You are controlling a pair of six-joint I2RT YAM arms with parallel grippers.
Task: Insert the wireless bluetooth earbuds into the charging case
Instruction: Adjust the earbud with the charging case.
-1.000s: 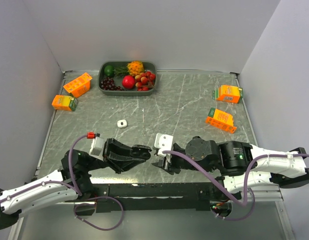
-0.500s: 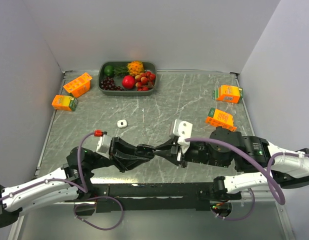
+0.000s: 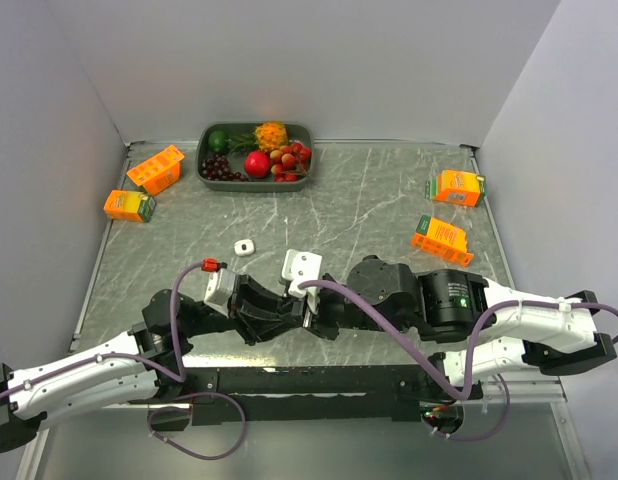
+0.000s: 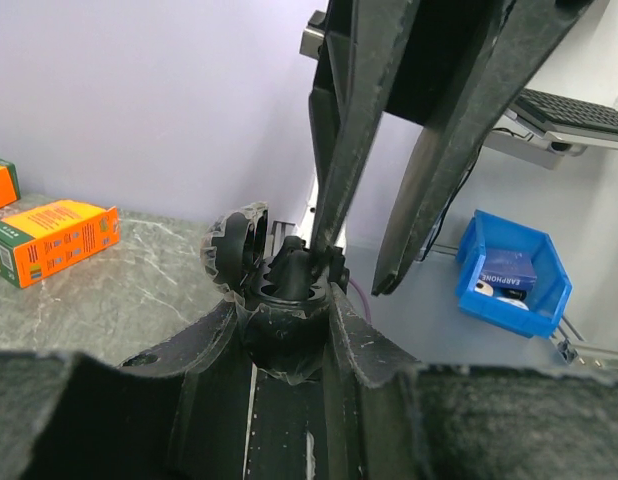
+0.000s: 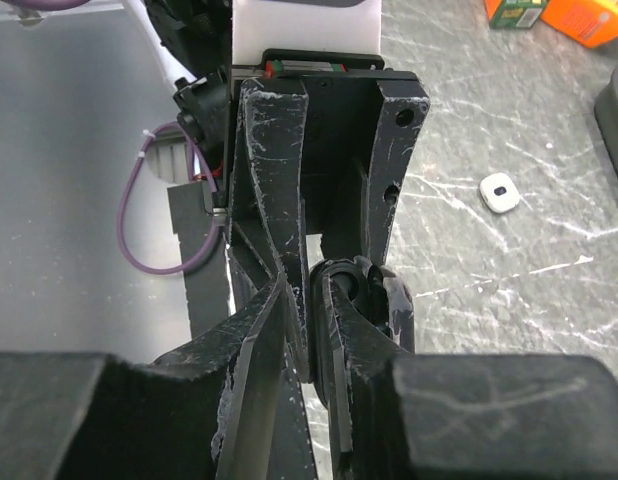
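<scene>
My left gripper [image 3: 287, 314] is shut on the black charging case [image 4: 277, 300], held off the table with its lid [image 4: 232, 250] open. My right gripper [image 3: 309, 318] meets it from the right. In the left wrist view its jaws stand a little apart, one fingertip [image 4: 324, 240] down in the case mouth, the other outside. Dark lumps [image 4: 299, 268] sit in the case; I cannot tell if they are black earbuds. In the right wrist view the case [image 5: 374, 290] lies against my right gripper [image 5: 311, 300]. A small white device with a black dot lies alone on the table, also in the right wrist view [image 5: 499, 192].
A grey fruit tray [image 3: 203, 150] stands at the back. Orange cartons lie at the left [image 3: 155, 168] [image 3: 129, 205] and the right [image 3: 457, 187] [image 3: 441, 238]. A blue bin [image 4: 514, 270] shows beyond the table edge.
My right gripper drew back to the right, then came left again onto the case. My left gripper edged right with the case.
</scene>
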